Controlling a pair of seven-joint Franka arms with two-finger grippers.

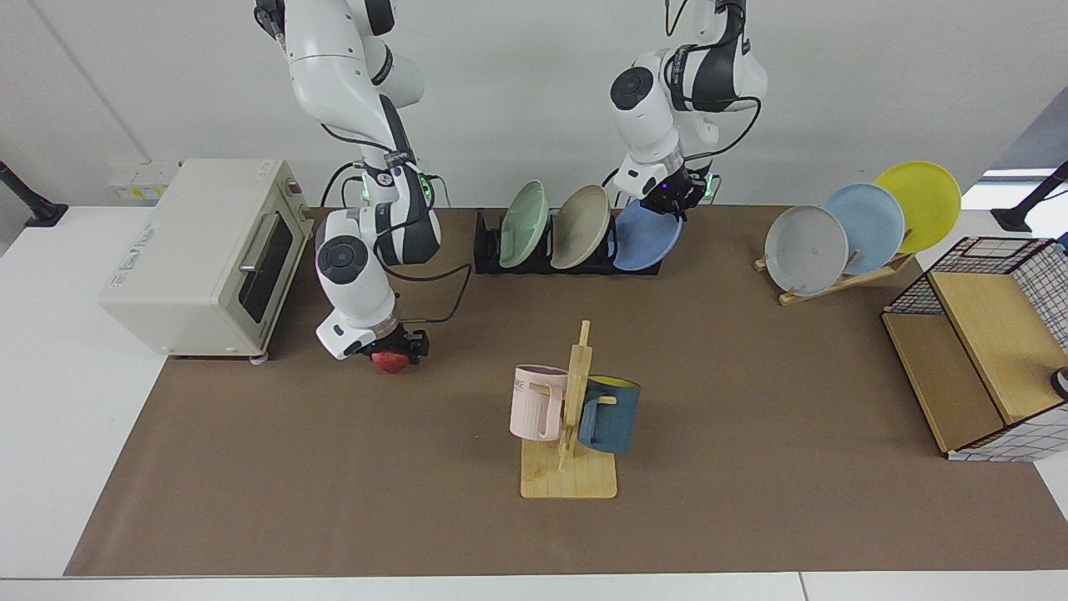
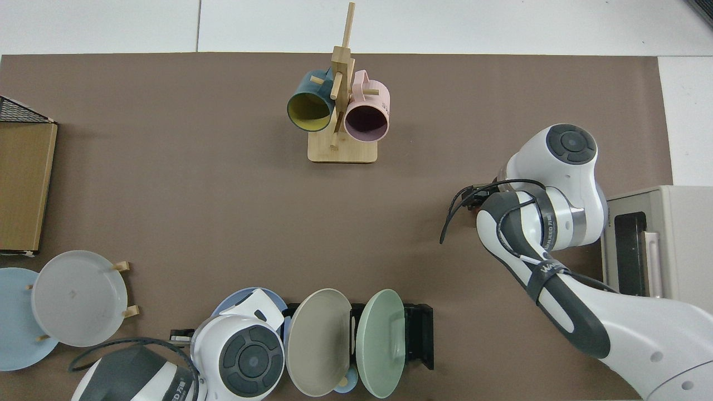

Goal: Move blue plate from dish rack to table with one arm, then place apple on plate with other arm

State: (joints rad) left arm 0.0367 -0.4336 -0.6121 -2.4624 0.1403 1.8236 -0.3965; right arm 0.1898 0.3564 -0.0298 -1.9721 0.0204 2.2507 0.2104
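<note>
The blue plate (image 1: pixel 642 242) (image 2: pixel 231 298) leans in the end slot of the black dish rack (image 1: pixel 488 246) (image 2: pixel 420 334), nearest the wooden plate stand. My left gripper (image 1: pixel 670 200) is shut on the plate's upper rim. My right gripper (image 1: pixel 392 352) hangs just above the table's brown mat (image 1: pixel 751 376) near the toaster oven, starting to close on the red apple (image 1: pixel 389 361). In the top view, the right arm's wrist (image 2: pixel 535 217) hides the apple and the left arm's wrist (image 2: pixel 239 356) covers most of the plate.
A green plate (image 1: pixel 524 224) and a beige plate (image 1: pixel 581 225) share the rack. A toaster oven (image 1: pixel 200 250) stands beside the right arm. A mug tree (image 1: pixel 571 417) holds two mugs mid-mat. A wooden stand (image 1: pixel 843 280) carries three plates beside a wire-and-wood shelf (image 1: pixel 976 351).
</note>
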